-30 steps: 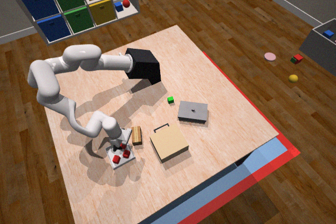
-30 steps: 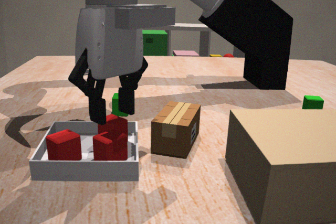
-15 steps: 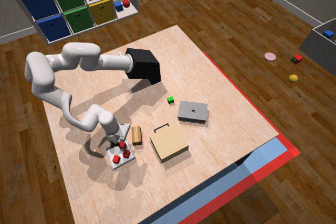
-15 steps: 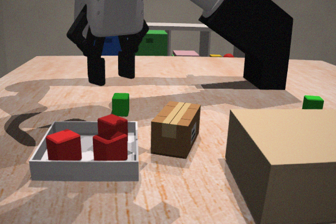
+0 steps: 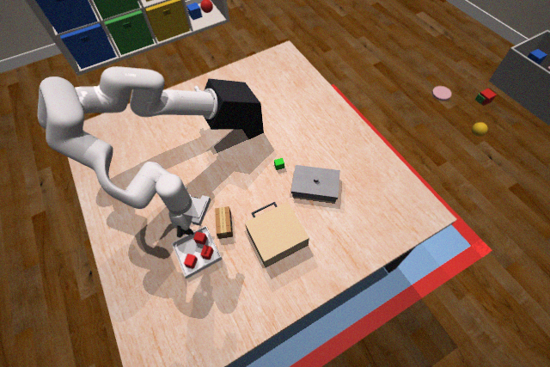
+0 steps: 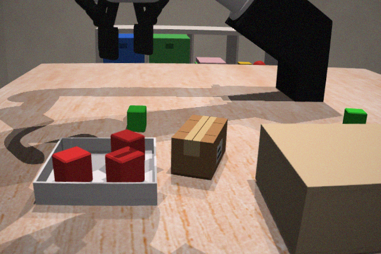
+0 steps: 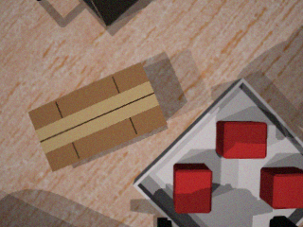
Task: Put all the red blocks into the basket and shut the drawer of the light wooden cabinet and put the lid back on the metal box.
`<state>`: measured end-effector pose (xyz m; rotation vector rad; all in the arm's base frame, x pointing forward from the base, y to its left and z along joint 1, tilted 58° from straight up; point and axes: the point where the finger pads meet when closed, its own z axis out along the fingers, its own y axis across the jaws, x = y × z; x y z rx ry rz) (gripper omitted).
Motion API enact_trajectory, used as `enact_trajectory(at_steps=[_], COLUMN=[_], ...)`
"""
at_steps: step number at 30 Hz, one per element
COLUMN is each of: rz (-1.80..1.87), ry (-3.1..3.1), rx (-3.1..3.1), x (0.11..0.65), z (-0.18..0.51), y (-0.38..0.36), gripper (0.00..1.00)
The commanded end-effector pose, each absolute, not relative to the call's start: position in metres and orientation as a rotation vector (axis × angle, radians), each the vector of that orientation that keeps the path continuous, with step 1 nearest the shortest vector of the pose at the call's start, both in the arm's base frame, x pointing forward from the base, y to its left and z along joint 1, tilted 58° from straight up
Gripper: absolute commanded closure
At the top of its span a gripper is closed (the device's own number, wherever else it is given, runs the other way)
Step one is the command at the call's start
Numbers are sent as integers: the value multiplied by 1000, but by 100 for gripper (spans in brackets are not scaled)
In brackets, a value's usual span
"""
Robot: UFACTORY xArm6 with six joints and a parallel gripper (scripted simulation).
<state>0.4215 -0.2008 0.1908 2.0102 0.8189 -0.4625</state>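
While our empty end effector point(image 5: 185, 232) point(image 6: 125, 54) hung partly open above the white-floored grey basket point(image 5: 180, 261) point(image 6: 95, 193) point(image 7: 189, 133), three red blocks point(image 5: 200, 237) point(image 6: 125, 165) point(image 7: 241, 140) sat inside, within its walls. We judged that a low sideways swing could clip the taped cardboard box point(image 5: 223, 222) point(image 6: 196, 146) point(image 7: 98, 116) beside the rim; open room above favoured lifting first.

three red blocks point(image 5: 200, 237) point(image 6: 72, 165) point(image 7: 241, 140) lie apart inside the shallow grey-white basket point(image 5: 203, 267) point(image 6: 95, 194) point(image 7: 189, 133).
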Motion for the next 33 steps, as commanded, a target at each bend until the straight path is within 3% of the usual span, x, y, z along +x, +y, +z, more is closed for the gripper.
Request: enact_trajectory(at_steps=[1, 12, 16, 33], rz=[-460, -467, -586, -871], ry=[818, 834, 1074, 1569], rx=[2009, 2006, 1931, 1643], x=[422, 424, 445, 441], z=[197, 194, 139, 3], y=[-192, -188, -150, -66], gripper=[41, 41, 41, 41])
